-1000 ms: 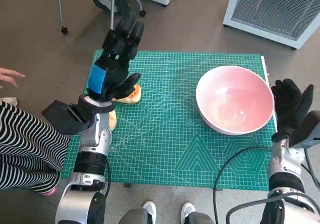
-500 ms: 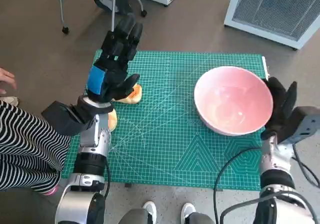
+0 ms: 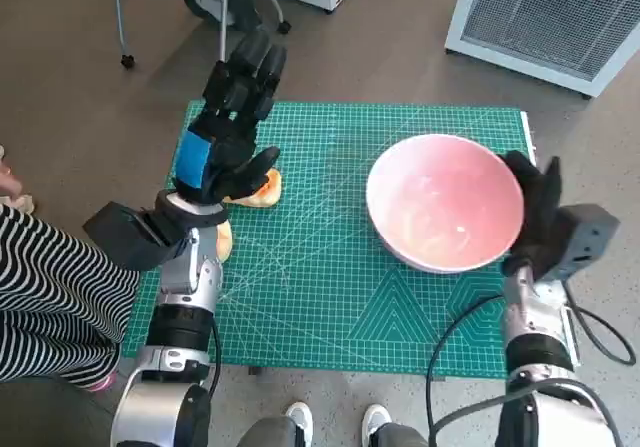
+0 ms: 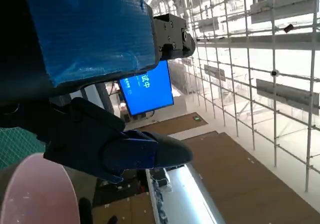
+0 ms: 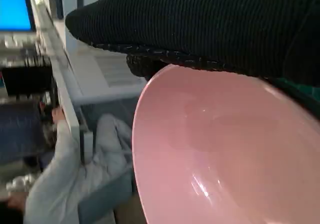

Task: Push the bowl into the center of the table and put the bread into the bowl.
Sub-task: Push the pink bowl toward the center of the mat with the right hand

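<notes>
Floor (image 3: 90, 97) of plain brown runs all round your small table, whose top is covered by a green cutting mat (image 3: 330, 277) printed with a white grid. At the far left edge you have a person's striped clothing (image 3: 45, 287), and beyond the mat's far side the wheeled legs of a chair (image 3: 125, 59). Your left hand (image 3: 225, 137) hangs raised above the mat's left side, fingers spread and holding nothing. Just beneath it lies the bread (image 3: 262, 189), an orange-brown piece resting on the mat near its left edge, partly hidden by the hand. A second pale piece (image 3: 225, 237) shows beside the left wrist, too hidden to name.

Moving right, the pink bowl (image 3: 445, 215) sits upright on the mat, right of the middle, well apart from the bread. Your right hand (image 3: 535, 217) is flat against the bowl's right wall, gloved fingers stretched upward along it and gripping nothing. In the right wrist view the glove lies across the bowl's rim. A black cable (image 3: 460, 317) loops over the mat's near right corner. Past the table's far right corner stands a white cabinet with a grille (image 3: 545, 17). Two white shoes (image 3: 335, 419) show at the near edge.
</notes>
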